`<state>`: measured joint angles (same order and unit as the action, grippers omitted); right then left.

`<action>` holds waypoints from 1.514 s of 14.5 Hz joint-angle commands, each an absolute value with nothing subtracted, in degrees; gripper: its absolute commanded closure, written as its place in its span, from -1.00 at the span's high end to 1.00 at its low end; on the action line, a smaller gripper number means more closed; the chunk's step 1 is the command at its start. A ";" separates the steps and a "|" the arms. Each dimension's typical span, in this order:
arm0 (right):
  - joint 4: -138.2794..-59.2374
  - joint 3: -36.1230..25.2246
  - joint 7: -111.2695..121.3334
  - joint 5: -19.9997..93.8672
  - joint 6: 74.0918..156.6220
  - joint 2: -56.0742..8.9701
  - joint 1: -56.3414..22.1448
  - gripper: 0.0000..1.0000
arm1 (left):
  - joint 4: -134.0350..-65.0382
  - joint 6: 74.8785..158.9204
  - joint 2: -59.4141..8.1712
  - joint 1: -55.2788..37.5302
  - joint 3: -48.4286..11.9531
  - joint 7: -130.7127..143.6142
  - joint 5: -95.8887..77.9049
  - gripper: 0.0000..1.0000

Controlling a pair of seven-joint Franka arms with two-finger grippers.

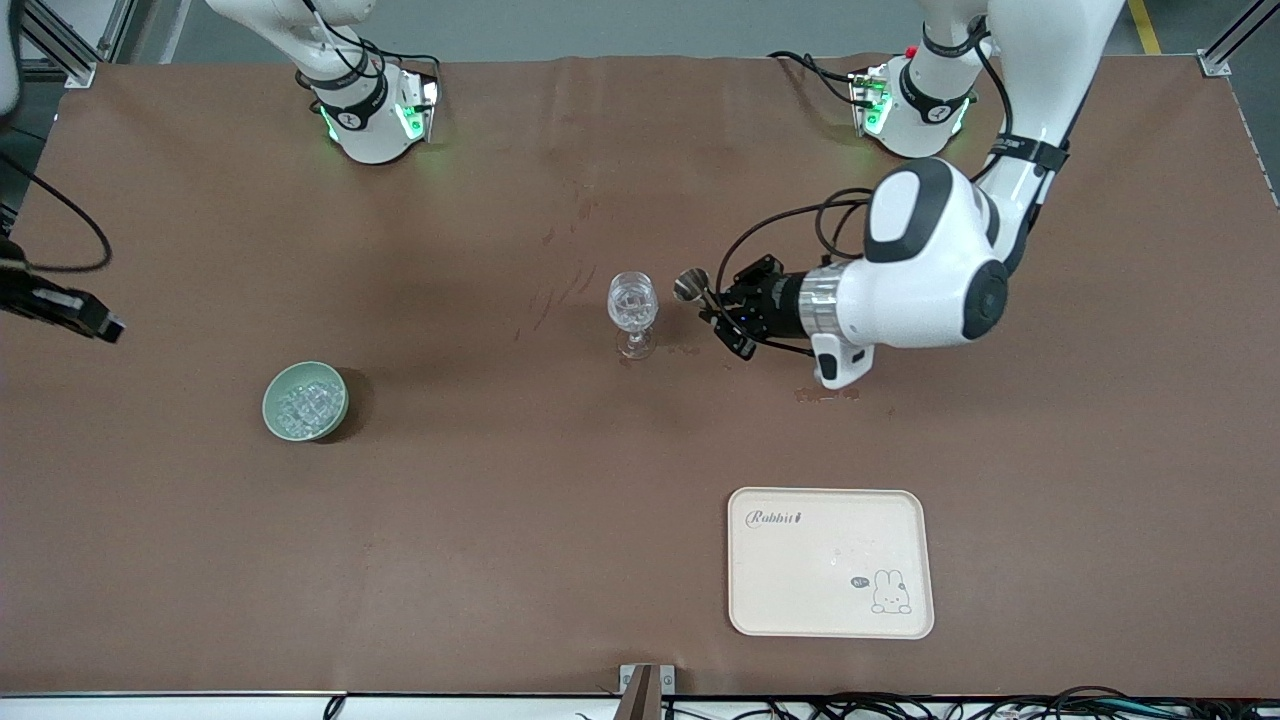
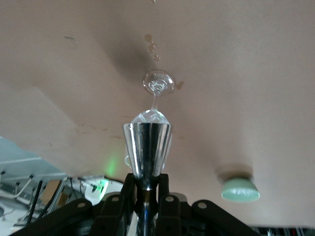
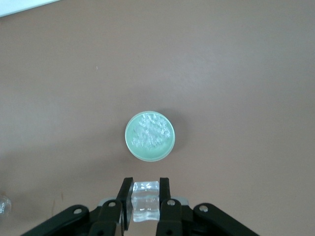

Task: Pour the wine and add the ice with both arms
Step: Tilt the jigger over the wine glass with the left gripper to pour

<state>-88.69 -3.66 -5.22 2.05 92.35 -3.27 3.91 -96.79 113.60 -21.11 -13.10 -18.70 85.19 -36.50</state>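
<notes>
The bench [image 1: 500, 560] is covered in a plain brown sheet that runs nearly edge to edge, with faint creases and a few dark reddish streaks and spots near its middle. Grey floor and aluminium framing show past the bases, and cables lie along the edge nearest the front camera.

A clear stemmed glass [image 1: 633, 313] stands upright near the middle of the bench, with glittering contents in its bowl. Just beside it, toward the left arm's end, hangs the left tool [image 1: 712, 306], reaching in sideways over the bench. Its fingers are closed on a small metal cup [image 1: 691, 285], a shiny steel cone seen up close in the left wrist view [image 2: 147, 153], with the glass [image 2: 158, 84] in line with it and apart from it.

A pale green bowl [image 1: 305, 400] sits well apart from the glass, toward the right arm's end and nearer the front camera. It holds the ice [image 1: 306, 405], a heap of small clear cubes. The right wrist view looks straight down on the bowl [image 3: 150, 136] and its ice [image 3: 149, 132]. The right tool [image 3: 145, 200] hangs above the bench by the bowl, its fingers closed on one ice cube [image 3: 145, 199]. In the front view only the black tip of that tool [image 1: 88, 318] shows at the edge.

A cream tray [image 1: 830, 560] with a rabbit drawing and the word "Rabbit" lies flat near the front edge, toward the left arm's end.
</notes>
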 commanded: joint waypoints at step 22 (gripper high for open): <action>-83.67 -4.13 -2.29 1.76 86.48 -3.87 4.31 -0.99 | -93.08 116.81 -24.35 -28.64 -18.37 118.20 -1.34 -0.99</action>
<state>-84.24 -4.37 -2.97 1.63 87.10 -3.64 3.92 -94.34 116.87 -23.90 -27.48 -18.63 116.05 -4.62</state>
